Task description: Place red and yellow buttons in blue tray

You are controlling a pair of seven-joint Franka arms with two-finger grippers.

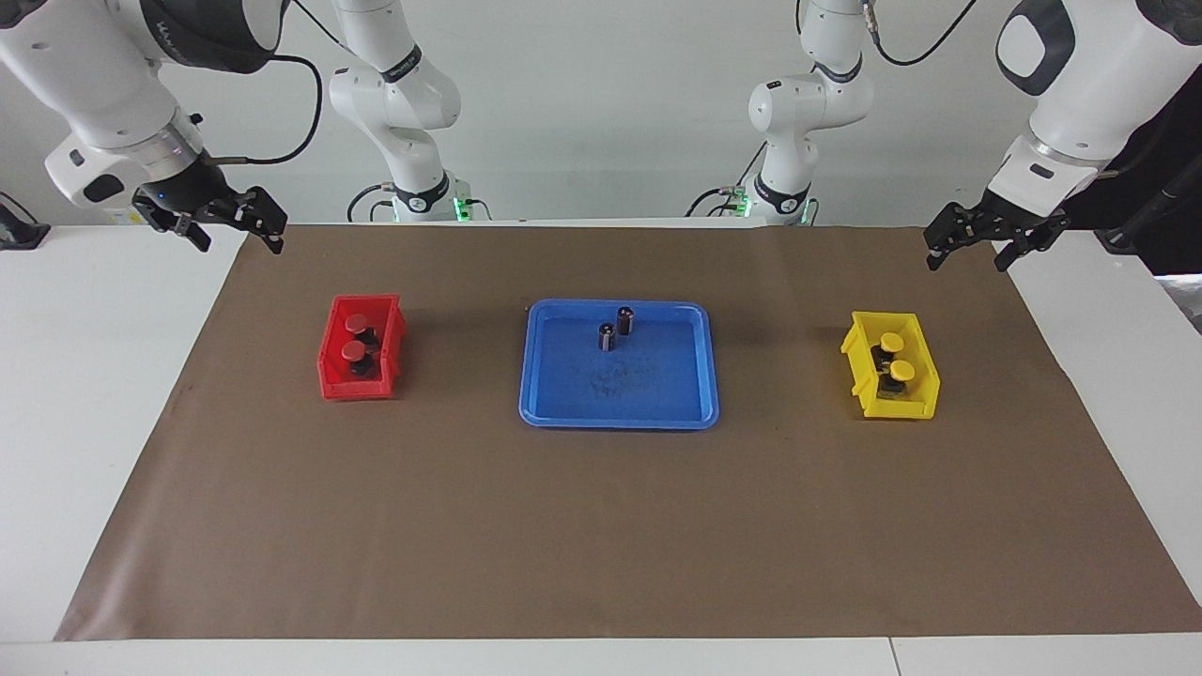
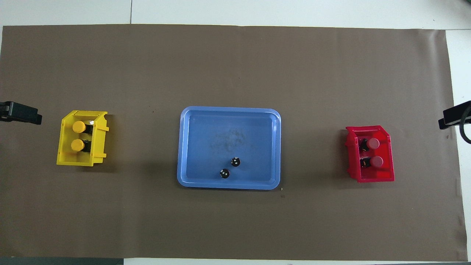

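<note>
Two red buttons (image 1: 356,323) (image 2: 374,143) stand in a small red bin (image 1: 329,364) (image 2: 389,173) toward the right arm's end. Two yellow buttons (image 1: 890,342) (image 2: 78,127) stand in a small yellow bin (image 1: 926,364) (image 2: 62,149) toward the left arm's end. The blue tray (image 1: 620,420) (image 2: 228,109) lies between the bins and holds none of these buttons. My right gripper (image 1: 230,225) (image 2: 454,117) is open and empty, up in the air by the mat's edge near the red bin. My left gripper (image 1: 972,246) (image 2: 20,113) is open and empty, by the mat's edge near the yellow bin.
Two dark capless cylinders (image 1: 625,319) (image 2: 235,161) stand upright in the blue tray, in the part nearer to the robots. A brown mat (image 1: 601,526) (image 2: 235,55) covers the white table under all three containers.
</note>
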